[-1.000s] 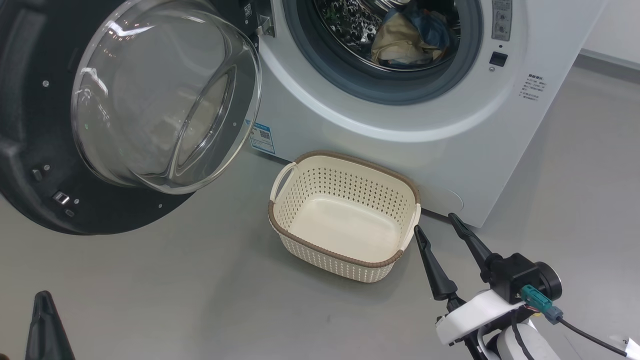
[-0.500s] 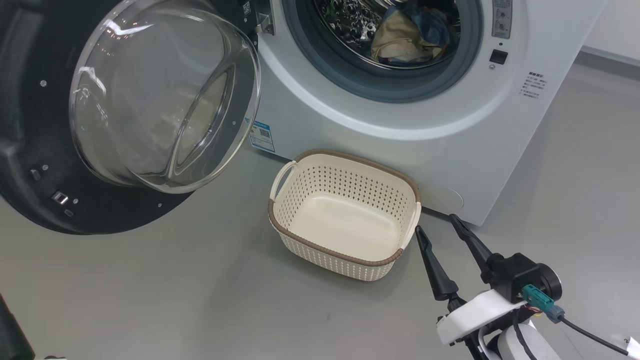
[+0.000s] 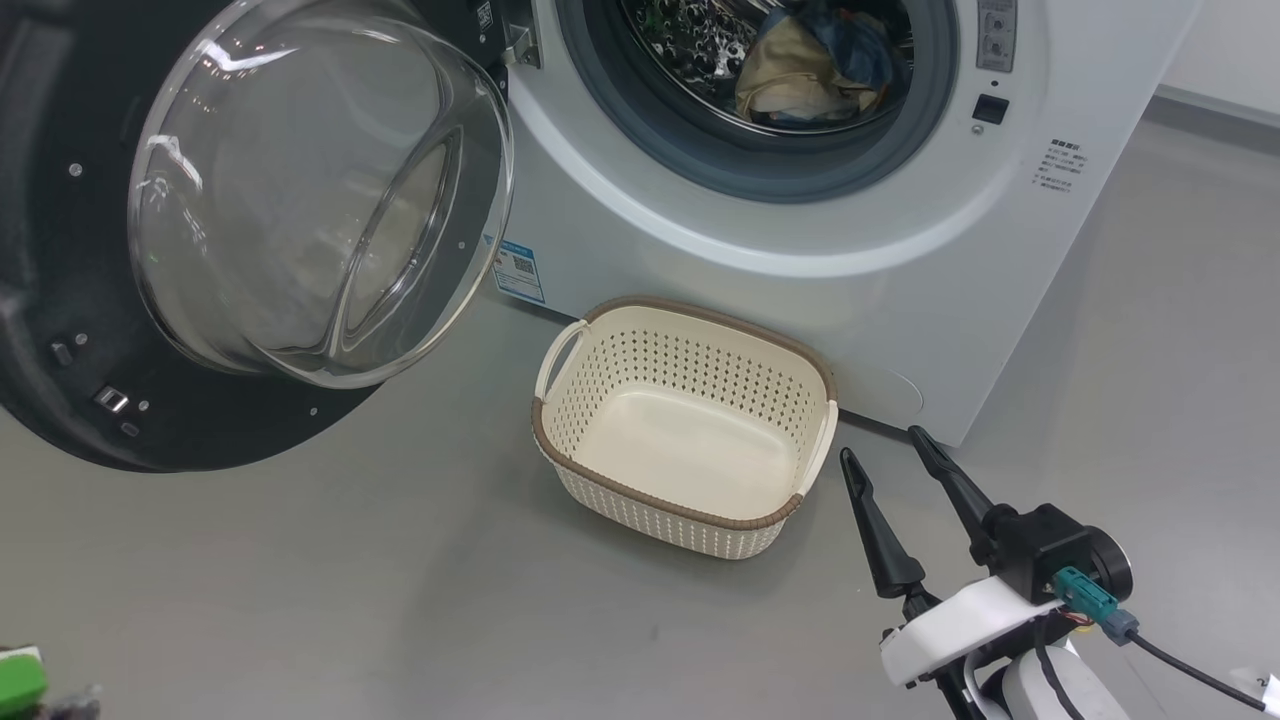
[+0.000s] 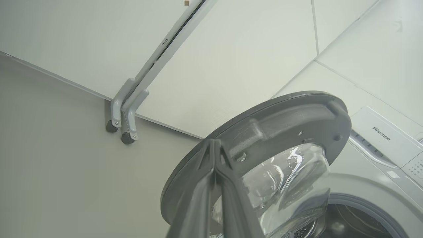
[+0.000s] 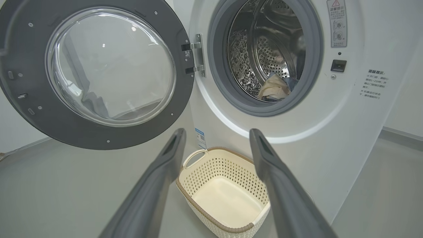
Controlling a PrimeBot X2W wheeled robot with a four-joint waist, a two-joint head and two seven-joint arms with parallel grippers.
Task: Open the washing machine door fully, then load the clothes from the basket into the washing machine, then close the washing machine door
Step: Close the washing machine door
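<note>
OK, loading looks done to us, so we're on the last step: shutting the door.

Leftmost, the large round washing machine door (image 3: 300,200), with its black rim and bulging clear glass bowl, hangs swung wide open with its inner face toward us and its hinge on its right. Our left pincer (image 4: 214,145) has both dark fingers pressed together with nothing between them. In the left wrist view its tips line up with the door's rim on the side farther from the machine. We can't tell whether they touch it or sit just in front.

Next over, the small cream perforated plastic basket (image 3: 650,525) with the brown woven-look rim stands empty on the grey floor (image 3: 300,600), just in front of the machine.

Above it is the big white front-loading washing machine (image 3: 800,300). The clothes (image 3: 800,70), a blue and cream fabric bundle, lie in the steel drum behind the grey gasket.

Far right, our right pincer (image 3: 882,444) is spread wide and empty. It sits low, just right of the basket, apart from it and well apart from the door.

Next move, as we judge it: get the left fingers behind the door's free edge, sweep it right through its arc, then press until the latch catches. We'd also check that no fabric hangs over the gasket.
</note>
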